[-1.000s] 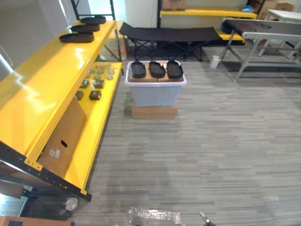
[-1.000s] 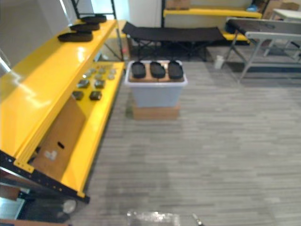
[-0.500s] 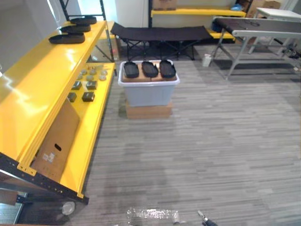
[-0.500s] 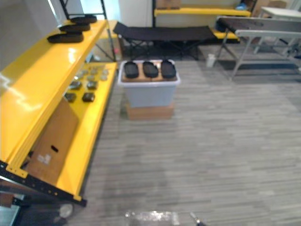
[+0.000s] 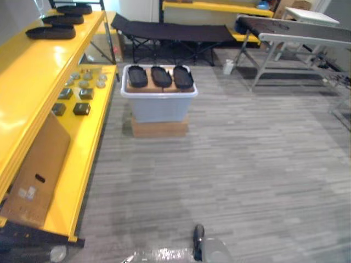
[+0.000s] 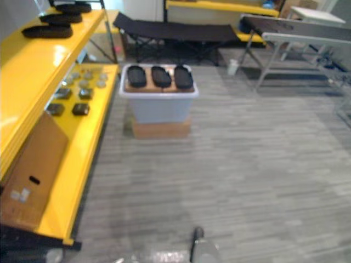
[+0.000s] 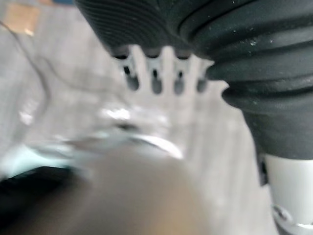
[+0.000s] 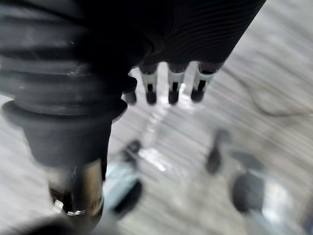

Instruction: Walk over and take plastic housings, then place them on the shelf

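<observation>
grey plank floor. at left a yellow shelf bears three black housings at its far end, with cardboard leaning on its lower level. mid-room, three more housings lie side by side on a grey bin. a table stands at right. left hand and right hand hang empty, fingers straight and apart
</observation>
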Motion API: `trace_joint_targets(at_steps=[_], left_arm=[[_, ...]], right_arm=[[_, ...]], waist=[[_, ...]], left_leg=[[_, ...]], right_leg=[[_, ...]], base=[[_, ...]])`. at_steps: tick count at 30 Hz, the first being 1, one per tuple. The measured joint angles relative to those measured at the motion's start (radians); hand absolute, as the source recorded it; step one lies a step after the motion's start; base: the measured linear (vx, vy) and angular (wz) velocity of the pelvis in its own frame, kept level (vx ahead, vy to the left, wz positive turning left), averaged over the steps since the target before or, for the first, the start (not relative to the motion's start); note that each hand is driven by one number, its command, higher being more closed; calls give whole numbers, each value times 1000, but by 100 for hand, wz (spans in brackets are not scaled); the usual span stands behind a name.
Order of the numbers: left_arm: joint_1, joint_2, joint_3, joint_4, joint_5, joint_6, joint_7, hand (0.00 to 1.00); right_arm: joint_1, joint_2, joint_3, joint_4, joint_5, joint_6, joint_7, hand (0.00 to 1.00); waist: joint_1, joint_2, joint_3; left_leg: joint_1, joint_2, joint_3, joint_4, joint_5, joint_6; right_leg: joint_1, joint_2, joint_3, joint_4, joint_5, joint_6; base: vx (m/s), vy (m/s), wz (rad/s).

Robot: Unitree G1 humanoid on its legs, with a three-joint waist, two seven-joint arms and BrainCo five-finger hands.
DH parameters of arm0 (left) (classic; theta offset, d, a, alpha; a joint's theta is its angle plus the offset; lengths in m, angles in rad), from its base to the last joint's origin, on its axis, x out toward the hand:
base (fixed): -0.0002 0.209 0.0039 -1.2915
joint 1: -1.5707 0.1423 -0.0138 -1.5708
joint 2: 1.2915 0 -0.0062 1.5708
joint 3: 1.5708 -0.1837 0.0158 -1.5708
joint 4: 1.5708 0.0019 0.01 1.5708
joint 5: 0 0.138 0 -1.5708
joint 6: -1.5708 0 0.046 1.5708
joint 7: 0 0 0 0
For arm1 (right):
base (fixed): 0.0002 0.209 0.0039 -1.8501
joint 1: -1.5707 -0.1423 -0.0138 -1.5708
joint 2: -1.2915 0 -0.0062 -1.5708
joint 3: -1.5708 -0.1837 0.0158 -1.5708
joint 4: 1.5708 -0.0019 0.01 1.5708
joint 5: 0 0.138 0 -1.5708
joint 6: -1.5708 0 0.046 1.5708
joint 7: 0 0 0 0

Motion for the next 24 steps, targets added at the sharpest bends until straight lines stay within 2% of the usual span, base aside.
trace_joint_targets(at_steps=[1,2,3,4,5,6,7,8,9,10,11,12,13,14,15,16,17,18,19,20,21,22,23,24], left_arm=[[1,-7,11,-18,-26,-7,4,0],[2,-15,16,-19,-40,-11,7,0],[0,-28,16,-19,-47,-11,12,0],[-6,-31,14,-17,-58,-9,12,0],[-9,-31,13,-16,-71,-6,15,0],[-9,-28,11,-21,-84,10,20,0],[-11,-22,9,-31,-84,16,22,0],[-11,-23,8,-35,-83,16,22,0],[-11,-23,8,-35,-80,20,24,0],[-10,-25,9,-27,-72,25,25,0],[-7,-28,8,-19,-68,28,24,0],[8,-31,15,-8,-47,29,19,0],[23,-31,20,-5,-28,28,12,0],[24,-19,21,-5,-17,27,8,0],[17,-10,28,-10,9,25,7,0],[12,-6,44,-10,16,26,8,0],[12,-4,47,-9,16,27,9,0],[12,-3,50,-7,15,28,11,0],[12,-3,53,-5,14,28,11,0],[11,-3,50,-5,15,28,8,0],[11,3,39,-5,20,28,7,0],[9,7,26,-6,39,26,5,0],[9,13,5,-6,53,19,4,0],[3,16,-4,-7,55,17,3,0]], right_arm=[[2,-14,-3,1,-13,2,-1,0],[-1,-19,-7,0,-20,0,0,0],[-24,-50,-8,0,-35,-16,-3,0],[-38,-72,-8,0,-44,-35,-17,0],[-41,-79,-8,-1,-43,-44,-20,0],[-54,-90,-9,-3,-36,-74,-24,0],[-74,-96,-14,-16,-13,-98,-28,0],[-95,-97,-19,-24,-7,-109,-30,0],[-137,-95,-30,-49,-2,-134,-31,0],[-163,-91,-32,-72,-1,-160,-27,0],[-169,-90,-32,-77,-1,-171,-24,0],[-175,-90,-29,-86,-1,-189,-17,0],[-178,-75,-16,-91,2,-193,-14,0],[-182,-66,-7,-91,3,-192,-11,0],[-193,-61,-1,-91,3,-188,-4,0],[-202,-60,4,-88,-10,-187,9,0],[-202,-60,3,-86,-19,-188,15,0],[-202,-62,3,-81,-36,-188,30,0],[-204,-61,3,-76,-48,-190,40,0],[-204,-51,2,-70,-48,-212,55,0],[-206,-42,-7,-75,-34,-238,62,0],[-209,-40,-5,-79,-17,-249,68,0],[-211,-42,15,-80,0,-267,70,0],[-211,-41,31,-80,7,-282,69,0]], waist=[[2,15,-2],[3,27,-2],[4,52,14],[2,63,28],[3,59,31],[13,44,39],[31,34,39],[36,32,40],[43,33,41],[55,35,43],[57,39,44],[69,38,45],[81,19,50],[83,5,53],[84,-29,59],[92,-43,68],[94,-47,67],[96,-50,66],[101,-49,65],[108,-50,65],[105,-51,65],[106,-52,64],[105,-47,64],[103,-48,63]], left_leg=[[-83,35,-36,175,35,1],[-129,59,-52,283,76,15],[-214,108,-71,486,100,24],[-262,124,-64,592,92,38],[-277,117,-63,604,89,41],[-301,78,-43,560,85,47],[-334,33,-16,450,85,48],[-356,4,-8,369,87,46],[-385,-63,-7,160,119,38],[-402,-114,-12,-65,207,43],[-406,-125,-16,-151,250,43],[-405,-131,-23,-195,355,59],[-392,-151,-7,-193,401,104],[-391,-168,-2,-185,391,118],[-396,-184,16,-162,367,155],[-395,-202,16,-154,348,183],[-391,-212,15,-153,340,195],[-376,-228,10,-153,320,215],[-350,-238,5,-169,308,221],[-304,-252,-7,-196,292,221],[-270,-260,-21,-211,283,223],[-230,-266,-30,-231,278,221],[-177,-268,-34,-258,274,216],[-142,-266,-39,-276,273,214]], right_leg=[[12,14,-1,6,-14,-18],[24,24,-1,4,-22,-29],[72,44,1,-25,-32,-46],[158,49,-3,-71,-34,-50],[199,43,-5,-102,-34,-50],[287,24,-13,-160,-34,-50],[333,4,-15,-202,-34,-50],[347,-5,-18,-220,-34,-49],[364,-19,-19,-251,-33,-44],[384,-28,-18,-275,-45,-17],[399,-26,-19,-286,-53,-6],[432,-25,-13,-299,-75,14],[460,-36,-6,-301,-104,8],[465,-54,-8,-298,-117,0],[464,-75,-14,-283,-120,-6],[462,-92,-15,-261,-105,0],[457,-99,-14,-238,-98,6],[425,-118,-9,-139,-96,11],[380,-138,-3,-17,-92,19],[296,-169,12,191,-68,72],[245,-177,20,325,-93,103],[207,-183,9,404,-125,107],[168,-183,-25,429,-161,96],[149,-179,-57,392,-188,89]], base=[[534,-300,-11],[514,-292,-28],[537,-209,-15],[545,-182,0],[538,-137,18],[468,-89,12],[419,-53,4],[348,14,-11],[322,82,-15],[329,110,-11],[413,213,-10],[367,204,-7],[372,199,-1],[374,147,17],[433,165,27],[429,176,27],[355,180,27],[353,194,22],[419,235,18],[360,185,18],[363,154,24],[373,108,30],[369,89,25],[350,38,26]])
